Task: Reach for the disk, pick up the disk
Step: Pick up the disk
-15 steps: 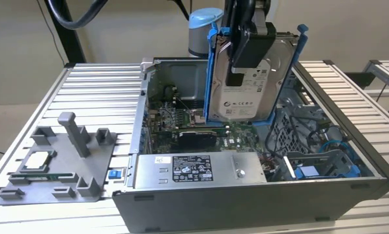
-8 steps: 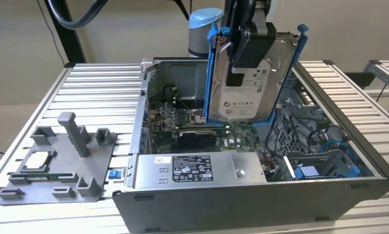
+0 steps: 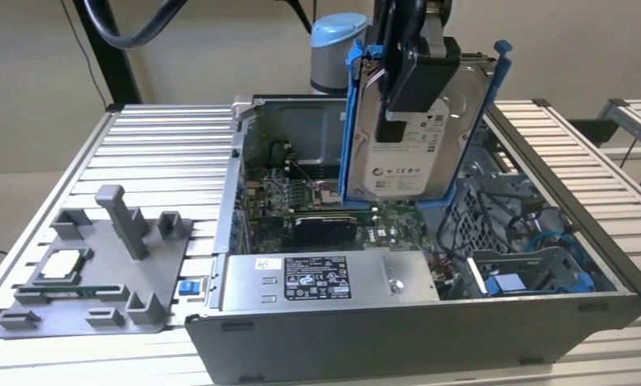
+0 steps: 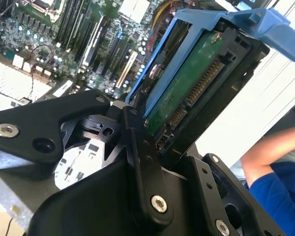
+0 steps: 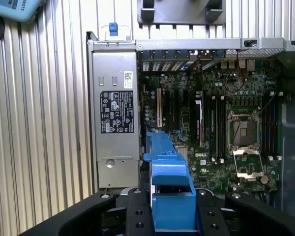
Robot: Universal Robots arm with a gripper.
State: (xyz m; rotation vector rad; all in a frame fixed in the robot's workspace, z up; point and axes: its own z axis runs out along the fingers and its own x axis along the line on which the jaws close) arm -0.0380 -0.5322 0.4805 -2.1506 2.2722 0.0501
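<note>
The disk (image 3: 419,157), a silver-grey hard drive with a white label and blue side rails, hangs upright above the open computer case (image 3: 406,330). My gripper (image 3: 393,121) is shut on it from above, one black finger lying across its labelled face. In the second wrist view the disk's green circuit side (image 4: 187,88) sits between the black fingers (image 4: 140,147). In the first wrist view its blue rail (image 5: 169,182) shows edge-on between the fingers (image 5: 137,219), over the motherboard.
Below the disk lie the motherboard (image 3: 320,205) and the grey power supply (image 3: 320,277). A blue bracket (image 3: 513,285) sits in the case's drive bay. On the exterior view's left a grey fixture (image 3: 95,281) holds a processor chip (image 3: 63,265). A person's arm (image 4: 270,147) is nearby.
</note>
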